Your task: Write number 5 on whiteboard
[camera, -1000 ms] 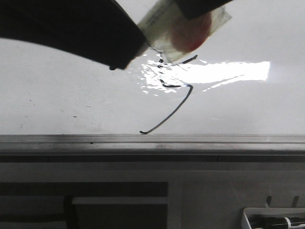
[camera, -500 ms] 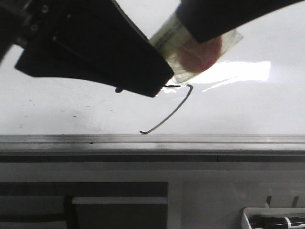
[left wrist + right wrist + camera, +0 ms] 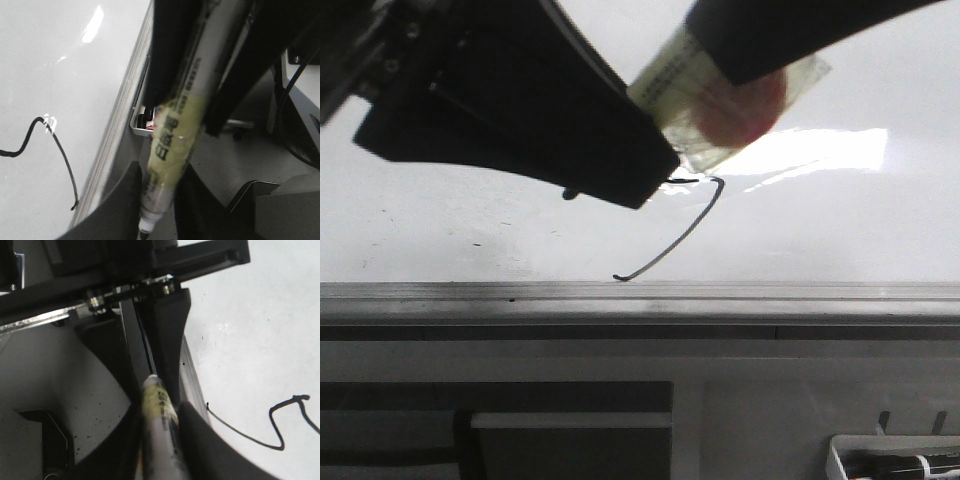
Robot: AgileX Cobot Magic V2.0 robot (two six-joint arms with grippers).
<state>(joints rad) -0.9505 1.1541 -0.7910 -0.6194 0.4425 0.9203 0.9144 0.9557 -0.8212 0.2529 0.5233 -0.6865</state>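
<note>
Left gripper (image 3: pixel 197 107) clamped on a marker (image 3: pixel 172 145), writing tip down between right gripper (image 3: pixel 160 425) fingers, which close around its barrel. Both arms hover above the whiteboard (image 3: pixel 450 220). The 5 (image 3: pixel 685 225) sits near the board's front frame edge, its hooked tail ending just beside the frame; top strokes hidden behind the left arm.

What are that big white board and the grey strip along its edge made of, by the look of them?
The whiteboard looks like a smooth, glossy coated panel: it mirrors a bright patch of light and carries thin black marker strokes, the number 5. Whether that coating is enamel or plastic cannot be told. The frame edge looks like brushed metal, probably aluminium: dull grey, with straight lengthwise grooves.
</note>
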